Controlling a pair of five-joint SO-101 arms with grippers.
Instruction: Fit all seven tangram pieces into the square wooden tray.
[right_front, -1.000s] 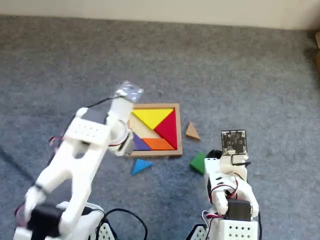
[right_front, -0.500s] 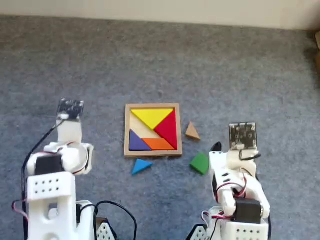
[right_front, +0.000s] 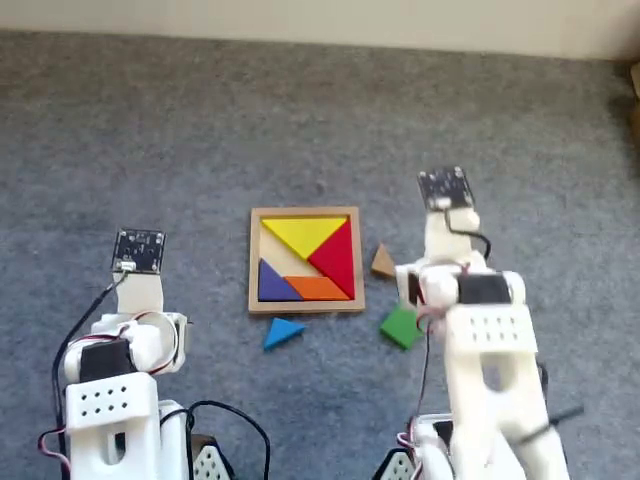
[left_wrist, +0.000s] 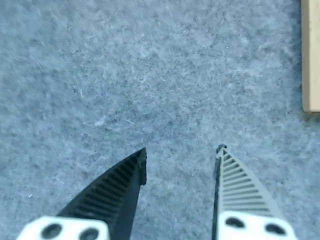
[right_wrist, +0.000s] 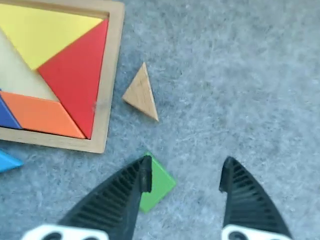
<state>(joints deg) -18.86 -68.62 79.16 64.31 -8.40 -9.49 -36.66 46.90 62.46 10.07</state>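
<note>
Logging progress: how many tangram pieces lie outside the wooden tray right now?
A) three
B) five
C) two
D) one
A: the blue triangle, the green square and the tan triangle lie outside the tray.

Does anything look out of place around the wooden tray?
Nothing looks damaged, but three pieces lie loose on the carpet outside the tray: a blue triangle by its near edge, a green piece and a tan triangle by its right side. A pale gap in the tray is unfilled.
</note>
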